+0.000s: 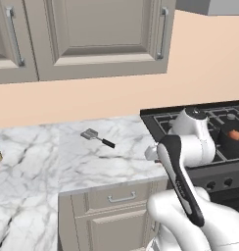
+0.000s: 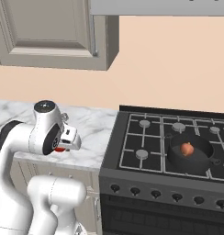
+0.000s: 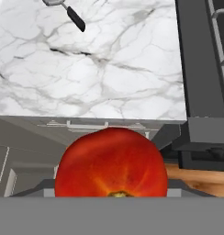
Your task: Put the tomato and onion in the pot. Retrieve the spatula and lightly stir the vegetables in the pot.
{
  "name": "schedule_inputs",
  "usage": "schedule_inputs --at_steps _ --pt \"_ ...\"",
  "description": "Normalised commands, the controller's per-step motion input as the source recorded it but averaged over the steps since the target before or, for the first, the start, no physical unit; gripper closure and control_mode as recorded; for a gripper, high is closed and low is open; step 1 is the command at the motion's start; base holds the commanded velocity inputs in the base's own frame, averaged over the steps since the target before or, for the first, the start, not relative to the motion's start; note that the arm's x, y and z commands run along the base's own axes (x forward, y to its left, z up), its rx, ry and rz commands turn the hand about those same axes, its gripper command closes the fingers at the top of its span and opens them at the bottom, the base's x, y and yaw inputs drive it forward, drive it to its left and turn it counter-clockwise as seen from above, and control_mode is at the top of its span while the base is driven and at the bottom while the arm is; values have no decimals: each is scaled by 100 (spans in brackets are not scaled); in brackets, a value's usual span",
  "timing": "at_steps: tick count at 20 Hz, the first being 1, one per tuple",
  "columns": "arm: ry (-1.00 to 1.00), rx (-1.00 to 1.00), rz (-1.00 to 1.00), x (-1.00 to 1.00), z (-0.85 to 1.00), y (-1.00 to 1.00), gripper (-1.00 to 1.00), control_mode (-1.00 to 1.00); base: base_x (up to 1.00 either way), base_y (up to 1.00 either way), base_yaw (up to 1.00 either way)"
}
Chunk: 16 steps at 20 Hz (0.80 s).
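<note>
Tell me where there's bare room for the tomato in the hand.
Bare marble counter between the spatula and the stove edge. The front-left burner is free. The pot holds only the onion, with room beside it.

White marble counter carries the spatula; stove carries the pot

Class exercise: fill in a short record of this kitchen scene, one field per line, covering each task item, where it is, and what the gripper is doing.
tomato: red, held in the gripper above the counter's front edge
onion: inside the pot
pot: on a stove burner
spatula: flat on the marble counter, untouched
stove: right of the counter
step left: tomato not yet in pot
</note>
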Motion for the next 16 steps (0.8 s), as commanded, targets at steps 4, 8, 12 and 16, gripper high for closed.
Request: schedule_inputs --at_steps 4,8,12,16 --pt "0 0 0 0 4 0 100 -100 0 0 0" --pt "0 0 0 0 0 0 100 -100 0 0 0" --pt "0 0 0 0 0 0 100 100 -29 -21 -5" --pt "0 0 0 0 0 0 100 100 -24 -60 -9"
